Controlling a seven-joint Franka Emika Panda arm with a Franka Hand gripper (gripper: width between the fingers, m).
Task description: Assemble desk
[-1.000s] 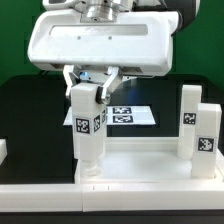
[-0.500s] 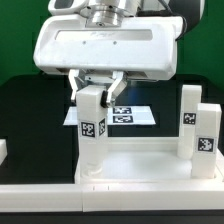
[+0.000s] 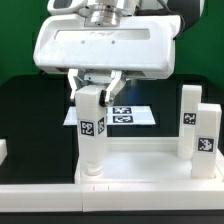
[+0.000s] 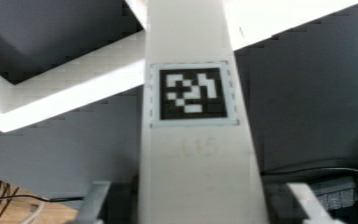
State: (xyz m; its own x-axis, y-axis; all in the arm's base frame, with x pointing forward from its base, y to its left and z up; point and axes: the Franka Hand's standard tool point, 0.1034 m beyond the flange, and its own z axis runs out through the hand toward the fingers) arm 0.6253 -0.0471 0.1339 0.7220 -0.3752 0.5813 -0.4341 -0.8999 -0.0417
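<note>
The gripper (image 3: 98, 86) is clamping an upright tagged leg (image 3: 92, 135), seating it in a socket at the desk top's (image 3: 140, 165) corner on the exterior view's left. Two more legs (image 3: 196, 132) are standing at the opposite end; the fourth isn't showing.

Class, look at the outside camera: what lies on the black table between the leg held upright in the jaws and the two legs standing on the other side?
The marker board lies there, flat, in the exterior view.

Tagged white leg (image 3: 92, 135) upright, seemingly in desk top (image 3: 140, 165) corner socket.
</note>
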